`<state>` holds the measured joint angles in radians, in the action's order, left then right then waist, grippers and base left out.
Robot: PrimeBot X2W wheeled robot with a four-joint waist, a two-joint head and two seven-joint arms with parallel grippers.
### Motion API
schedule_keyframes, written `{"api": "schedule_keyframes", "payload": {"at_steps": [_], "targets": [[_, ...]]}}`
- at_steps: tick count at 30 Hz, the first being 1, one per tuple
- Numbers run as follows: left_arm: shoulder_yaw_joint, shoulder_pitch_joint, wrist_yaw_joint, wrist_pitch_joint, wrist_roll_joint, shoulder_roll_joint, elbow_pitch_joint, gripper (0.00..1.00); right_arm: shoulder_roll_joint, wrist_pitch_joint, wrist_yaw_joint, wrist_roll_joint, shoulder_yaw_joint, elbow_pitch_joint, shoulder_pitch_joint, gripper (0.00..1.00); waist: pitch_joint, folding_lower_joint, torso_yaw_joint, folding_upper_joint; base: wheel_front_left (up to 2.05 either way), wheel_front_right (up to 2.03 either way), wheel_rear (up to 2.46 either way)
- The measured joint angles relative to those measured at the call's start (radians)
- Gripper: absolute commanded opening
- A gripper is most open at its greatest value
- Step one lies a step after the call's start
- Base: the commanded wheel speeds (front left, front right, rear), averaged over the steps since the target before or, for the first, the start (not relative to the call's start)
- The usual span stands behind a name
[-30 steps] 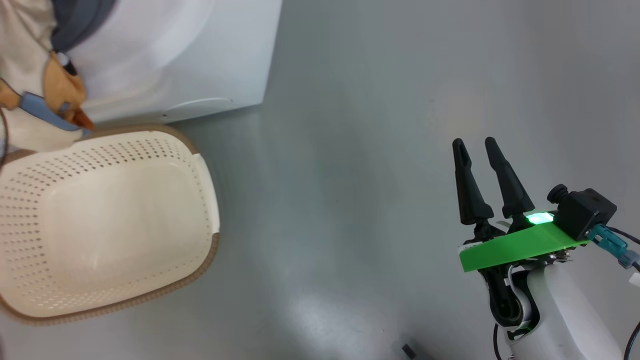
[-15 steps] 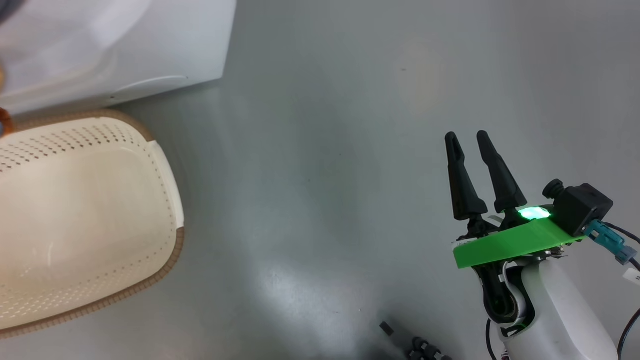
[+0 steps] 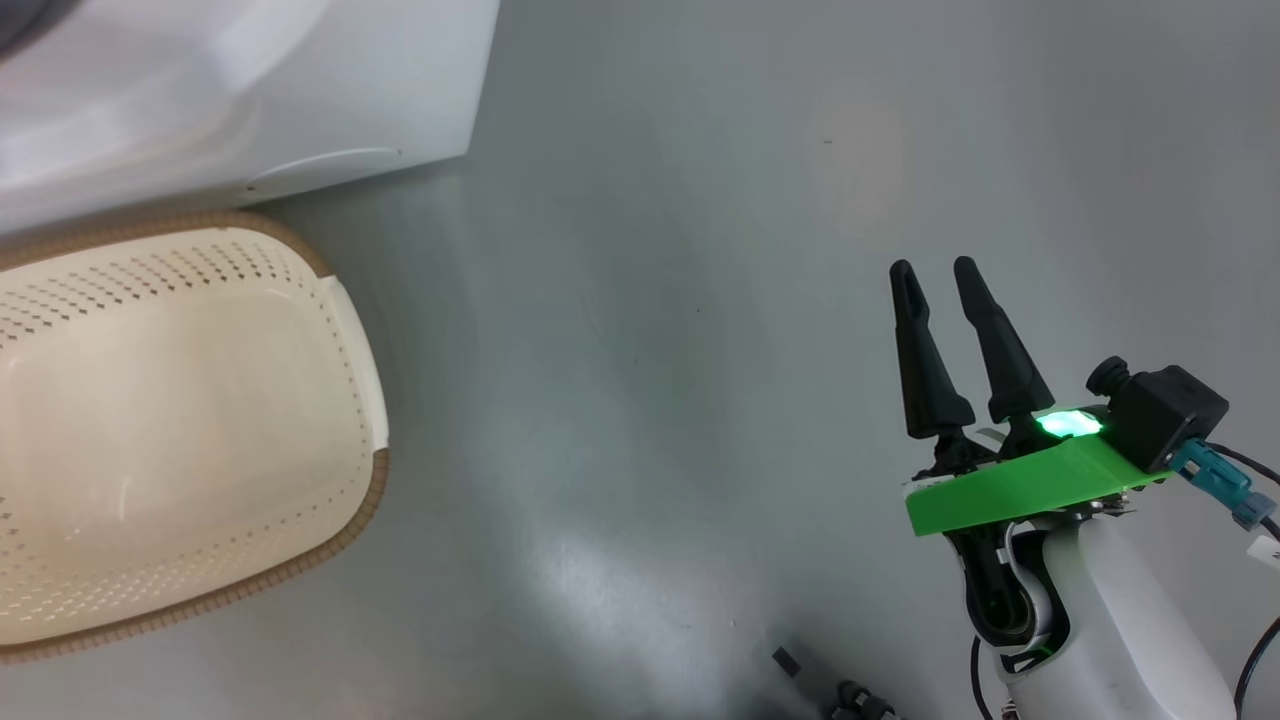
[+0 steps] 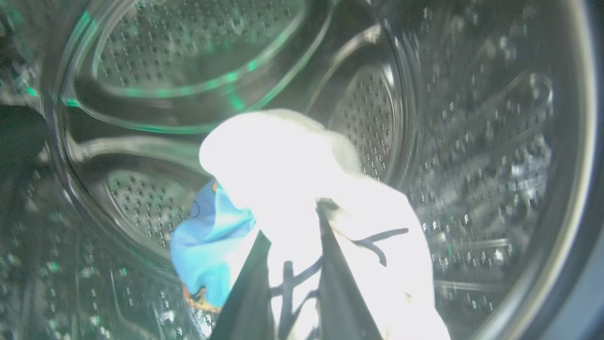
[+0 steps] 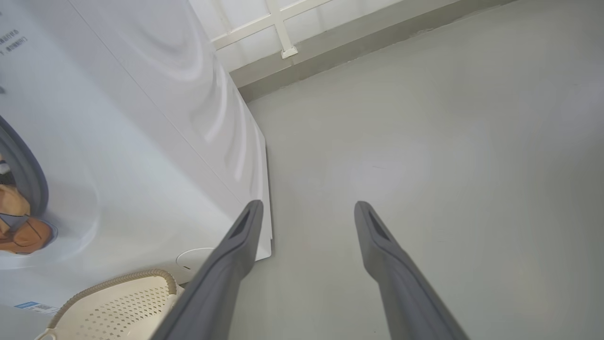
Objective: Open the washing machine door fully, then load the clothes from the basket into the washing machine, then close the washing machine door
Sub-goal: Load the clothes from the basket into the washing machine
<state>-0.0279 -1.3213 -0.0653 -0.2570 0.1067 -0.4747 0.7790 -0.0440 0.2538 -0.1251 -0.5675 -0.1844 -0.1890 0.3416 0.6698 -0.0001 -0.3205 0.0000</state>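
My left gripper (image 4: 292,222) is inside the steel drum (image 4: 476,141) of the washing machine (image 3: 250,90), shut on a brightly lit cream garment (image 4: 283,156) with black marks. Beside it, lower left in the drum, lies the light blue garment (image 4: 207,245). An orange-brown piece of cloth (image 5: 16,229) hangs at the grey door seal (image 5: 28,174). The cream basket (image 3: 345,530) stands on the floor against the machine's front and looks empty. Far to the right, my right gripper (image 3: 935,268) is open above bare floor. The washing machine door is out of view.
Grey floor (image 3: 650,300) stretches between the basket and my right arm. Small dark objects (image 3: 790,660) lie near the bottom edge. A wall base and a white frame (image 5: 283,28) run behind the machine.
The head camera has swung, shifting the machine and basket leftward. The cream and orange-brown garment that hung at the opening has left the head view. My right gripper has stayed open and still.
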Motion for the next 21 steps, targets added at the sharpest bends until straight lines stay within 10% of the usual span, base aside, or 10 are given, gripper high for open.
{"api": "schedule_keyframes", "payload": {"at_steps": [2, 21], "targets": [[-0.008, 0.013, -0.006, 0.001, 0.005, 0.008, 0.073, 1.0, 0.0, 0.0, 0.0, 0.002, -0.002, 0.0, 0.0, 1.0, -0.006, 0.0001, 0.002, 0.0, 0.0, 0.0, 0.0], [0.025, 0.019, -0.013, 0.0, 0.043, 0.045, 0.205, 1.0, 0.0, 0.0, 0.0, 0.007, 0.001, -0.009, -0.003, 1.0, -0.067, 0.0, 0.003, 0.0, 0.0, 0.0, 0.0]]}}
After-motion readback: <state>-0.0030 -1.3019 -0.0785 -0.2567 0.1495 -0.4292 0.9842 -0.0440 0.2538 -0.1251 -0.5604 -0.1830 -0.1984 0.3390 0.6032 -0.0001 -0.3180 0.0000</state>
